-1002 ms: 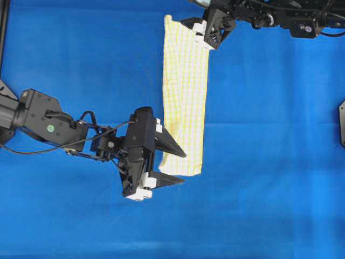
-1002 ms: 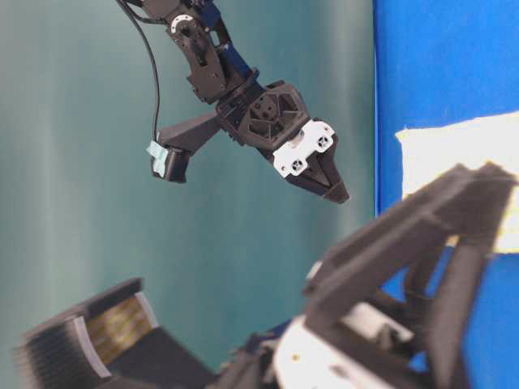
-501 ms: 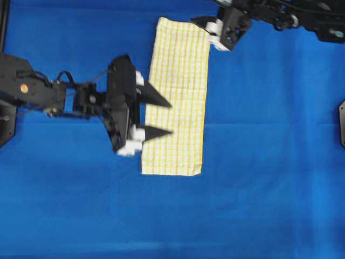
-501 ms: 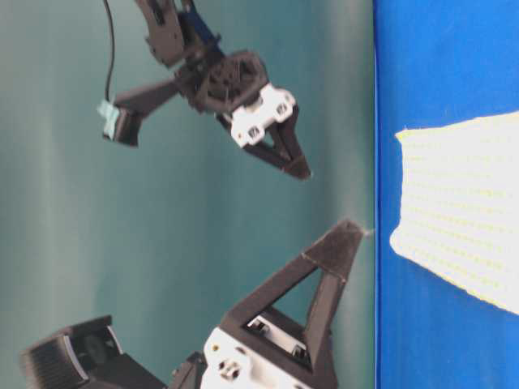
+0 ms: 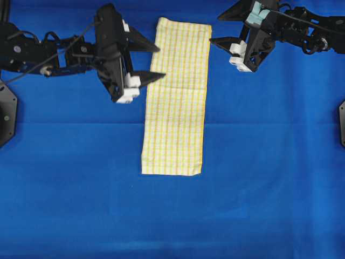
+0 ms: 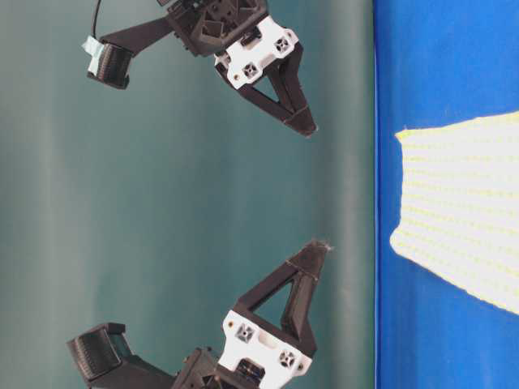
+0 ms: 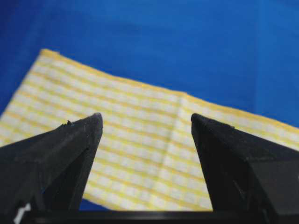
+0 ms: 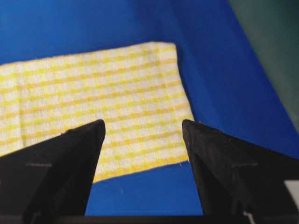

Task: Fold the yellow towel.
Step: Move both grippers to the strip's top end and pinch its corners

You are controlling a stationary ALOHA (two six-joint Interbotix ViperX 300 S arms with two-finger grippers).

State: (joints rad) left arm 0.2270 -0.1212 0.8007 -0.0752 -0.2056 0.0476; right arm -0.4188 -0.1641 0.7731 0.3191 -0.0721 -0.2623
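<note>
Overhead: towel (image 5: 177,97) flat as long strip, left claw (image 5: 155,62) and right claw (image 5: 222,27) open, empty, flanking far end, probably for next fold.

Overhead view: the towel (image 5: 177,97) lies flat on the tabletop (image 5: 269,189) as a long strip running from the far edge toward the middle, slightly right of the left arm and left of the right arm. The left gripper (image 5: 152,62) sits at the towel's left edge near its far end, both fingertips (image 5: 148,79) overlapping that edge. The right gripper (image 5: 223,28) sits just right of the towel's far right corner, apart from it. Both grippers are raised above the tabletop.
</note>
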